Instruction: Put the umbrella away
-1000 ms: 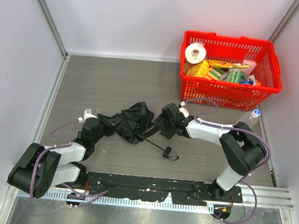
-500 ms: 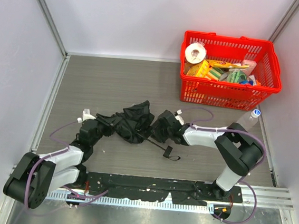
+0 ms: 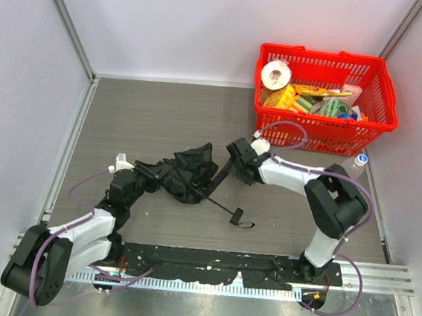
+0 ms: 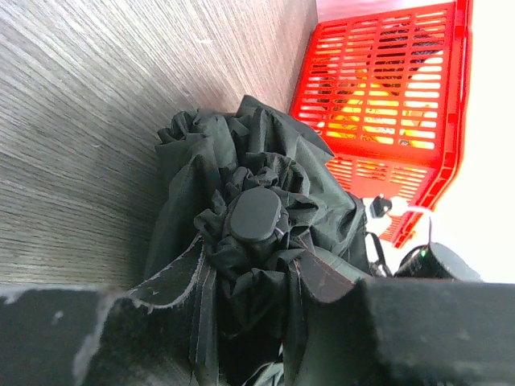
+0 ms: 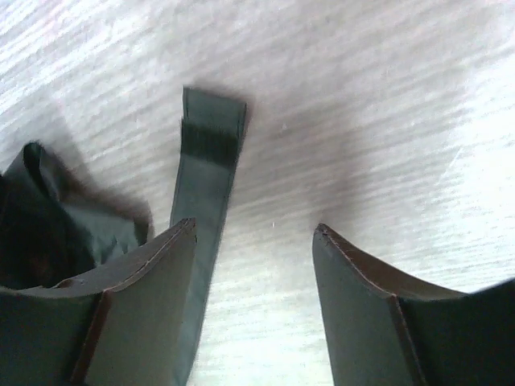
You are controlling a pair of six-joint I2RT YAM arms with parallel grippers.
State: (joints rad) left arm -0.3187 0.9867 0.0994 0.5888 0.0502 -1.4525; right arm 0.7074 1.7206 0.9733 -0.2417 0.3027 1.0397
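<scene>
Grey table (image 3: 163, 116), walled on three sides: umbrella (image 3: 185, 174) lies crumpled between the two arms, closing strap (image 5: 205, 161) loose.

Its long axis runs from the cap end at the left claw (image 3: 139, 176), which is clenched on bunched fabric, rightward and toward the near edge to the small handle (image 3: 236, 215). The right claw (image 5: 253, 229) is released, jaws apart over bare table, just beside the bundle's right far side and nearer the strap than the left one is. That strap lies along its left finger (image 5: 141, 281), not centred in the gap, so I judge a small shift toward the fabric is needed to catch it. A red basket (image 3: 318, 135) stands well apart, far right.
</scene>
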